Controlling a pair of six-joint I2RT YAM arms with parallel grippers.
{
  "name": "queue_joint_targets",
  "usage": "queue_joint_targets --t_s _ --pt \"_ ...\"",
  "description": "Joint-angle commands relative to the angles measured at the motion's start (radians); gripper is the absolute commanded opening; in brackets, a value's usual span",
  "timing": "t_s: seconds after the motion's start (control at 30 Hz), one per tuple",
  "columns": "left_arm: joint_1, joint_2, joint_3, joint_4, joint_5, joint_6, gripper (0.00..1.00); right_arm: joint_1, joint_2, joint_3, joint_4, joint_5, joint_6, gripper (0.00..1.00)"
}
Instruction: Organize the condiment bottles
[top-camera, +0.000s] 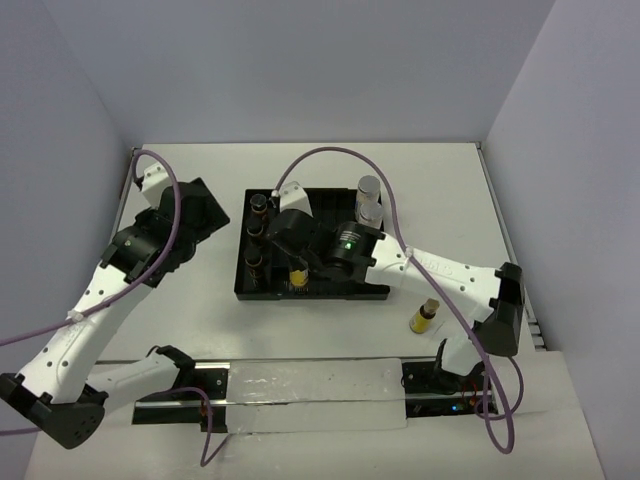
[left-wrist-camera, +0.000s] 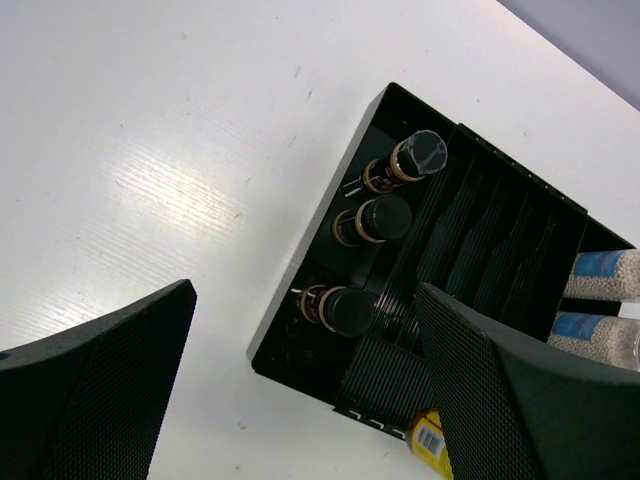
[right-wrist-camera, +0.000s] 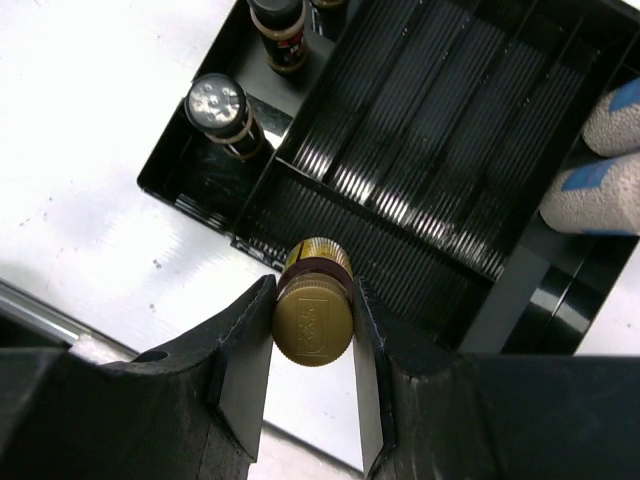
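My right gripper is shut on a yellow-filled bottle with a gold cap. It holds the bottle upright at the near edge of the black tray; the bottle also shows from above. Three dark brown jars with black caps stand in the tray's left column. A second yellow-filled bottle stands on the table to the right of the tray. A grey-capped bottle stands at the tray's far right, with a white blue-labelled bottle beside it. My left gripper is open and empty over the table, left of the tray.
The tray's middle compartments are ribbed and hold nothing. A black rail with a plastic sheet runs along the table's near edge. White walls close the table at the back and both sides.
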Motion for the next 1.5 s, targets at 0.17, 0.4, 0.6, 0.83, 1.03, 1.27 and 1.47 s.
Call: queue_joint_targets --t_s 0.17,0.4,0.6,0.83,1.03,1.27,1.47 --pt "0.016 -0.05 -0.017 -0.033 0.009 0.03 0.99 -0.007 0.096 0.031 0.136 0.017 -0.009 0.09" --pt "0.018 -0.042 -0.024 -0.032 0.009 0.037 0.99 -0.02 0.142 -0.041 0.206 0.009 0.029 0.09" --pt "0.018 -0.048 -0.044 -0.021 0.015 0.036 0.99 -0.024 0.165 -0.076 0.23 0.006 0.049 0.09" --pt "0.018 -0.04 -0.051 -0.015 0.017 0.04 0.99 -0.029 0.171 -0.086 0.223 0.008 0.061 0.29" --pt "0.019 -0.031 -0.049 -0.02 0.008 0.039 0.99 -0.029 0.166 -0.074 0.209 0.025 0.058 0.98" --pt "0.019 -0.025 -0.045 -0.006 0.012 0.037 0.99 -0.037 0.088 0.001 0.146 0.079 0.034 1.0" --pt "0.019 -0.013 -0.027 -0.037 -0.026 0.02 0.99 -0.078 -0.089 0.021 0.055 0.142 0.074 1.0"
